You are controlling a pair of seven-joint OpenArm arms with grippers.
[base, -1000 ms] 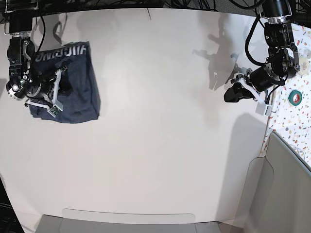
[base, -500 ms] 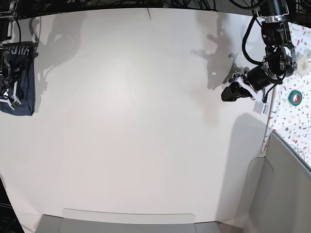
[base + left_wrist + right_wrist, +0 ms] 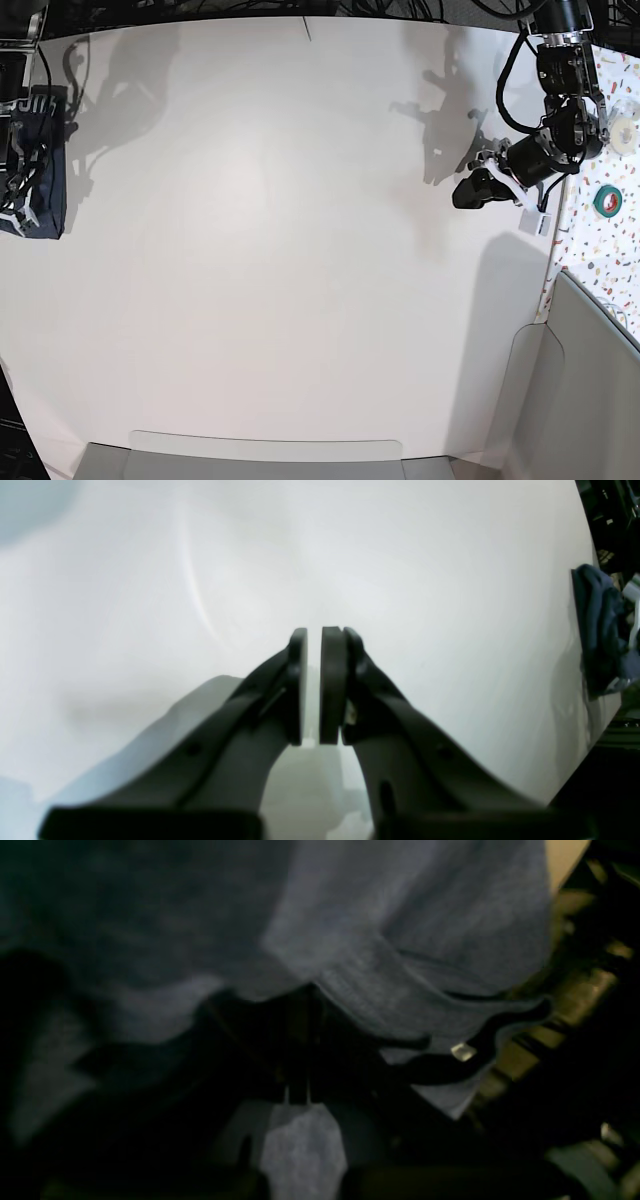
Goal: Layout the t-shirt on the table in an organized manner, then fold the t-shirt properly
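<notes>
At the table edge, the t-shirt hangs folded in the clamped right gripper (left gripper nearly closed, empty).

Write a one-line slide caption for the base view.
Right gripper holds the t-shirt at the table edge.

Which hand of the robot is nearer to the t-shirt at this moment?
The right hand: it is shut on the t-shirt at the table's edge. The left hand hovers empty over the opposite side, apart from it.
</notes>
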